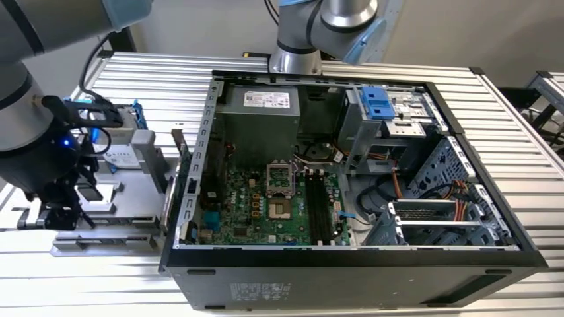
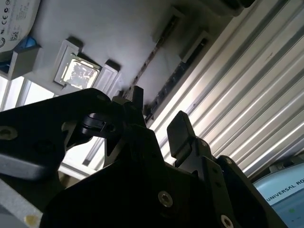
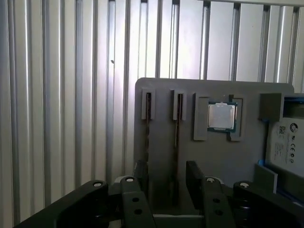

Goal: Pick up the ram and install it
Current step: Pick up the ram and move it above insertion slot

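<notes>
- Over the grey tray, the gripper hangs spread astride the ram, which stands on edge in its slot.
- One finger looks close to the neighbouring stick; descending off-centre could knock it.

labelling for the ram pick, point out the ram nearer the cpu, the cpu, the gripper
ram [image 3: 176, 142], first wrist view, middle of its edge
cpu [image 3: 221, 116], first wrist view, centre of its lid
gripper [image 3: 167, 167], first wrist view, midway between fingertips
</notes>
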